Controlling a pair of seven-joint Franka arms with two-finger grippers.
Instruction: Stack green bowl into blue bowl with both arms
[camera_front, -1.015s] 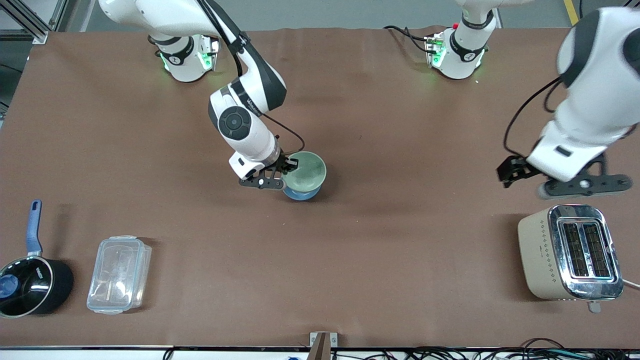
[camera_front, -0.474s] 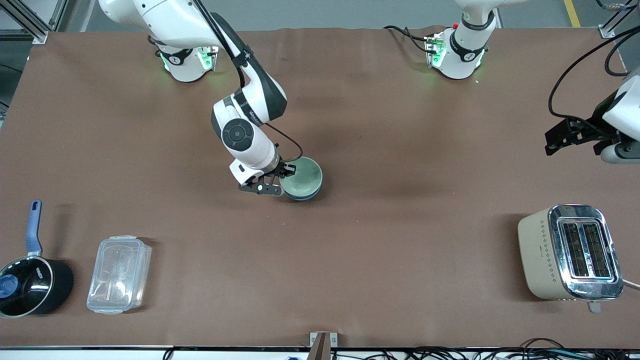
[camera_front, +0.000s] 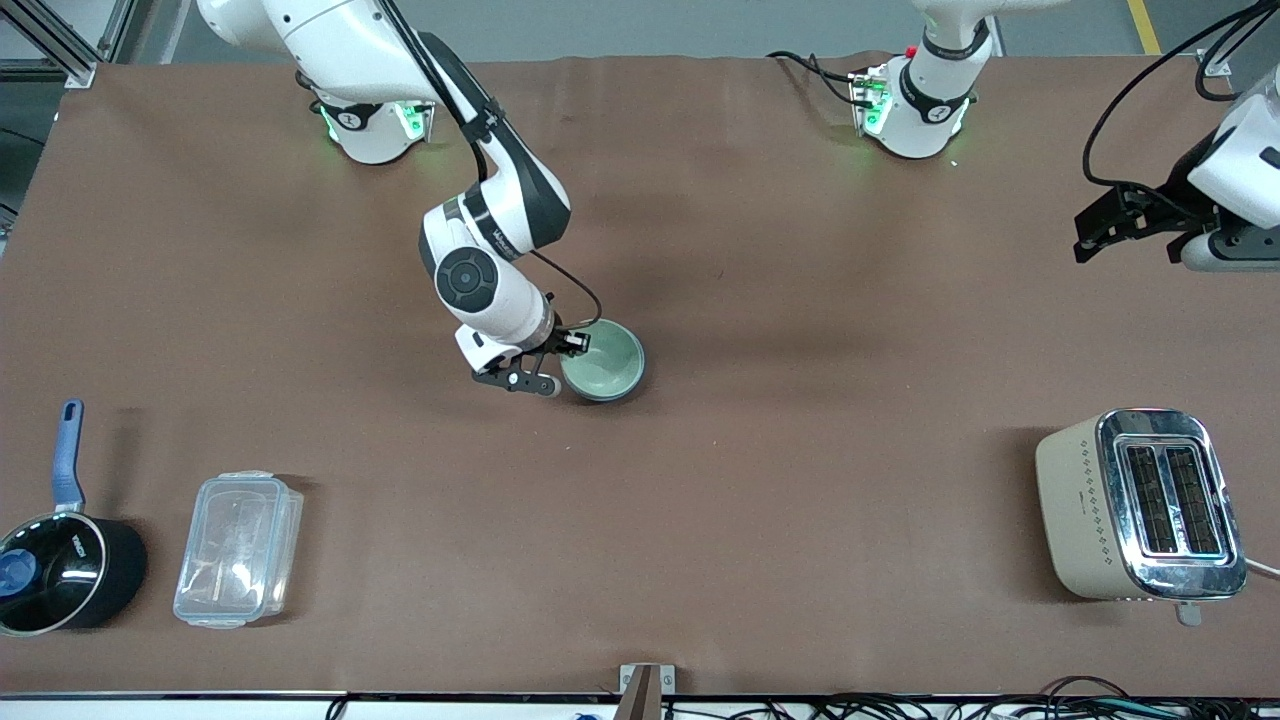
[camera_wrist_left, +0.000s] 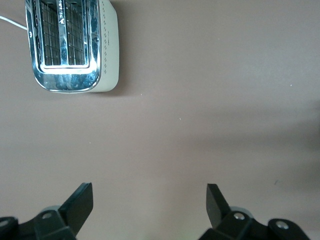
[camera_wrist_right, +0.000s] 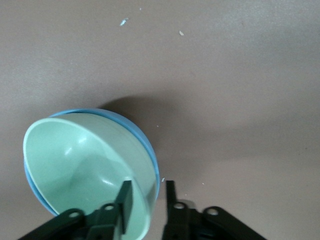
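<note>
The green bowl (camera_front: 605, 360) sits nested inside the blue bowl at mid-table. In the right wrist view the green bowl (camera_wrist_right: 75, 165) fills the blue bowl (camera_wrist_right: 127, 121), of which only a thin rim shows. My right gripper (camera_front: 568, 362) is low at the bowls' edge. In its own view the right gripper (camera_wrist_right: 148, 197) has its fingers open astride both rims, one inside the green bowl and one outside the blue rim with a small gap. My left gripper (camera_front: 1110, 225) hangs open and empty over bare table at the left arm's end, and its own view (camera_wrist_left: 150, 200) shows nothing between its fingers.
A beige and chrome toaster (camera_front: 1140, 505) stands near the front camera at the left arm's end and also shows in the left wrist view (camera_wrist_left: 75, 45). A clear plastic box (camera_front: 238, 548) and a black saucepan with blue handle (camera_front: 60, 560) sit at the right arm's end.
The right gripper lowered the green bowl down into the blue bowl until it seated. The left arm swung up and away from above the toaster toward the table's edge.
</note>
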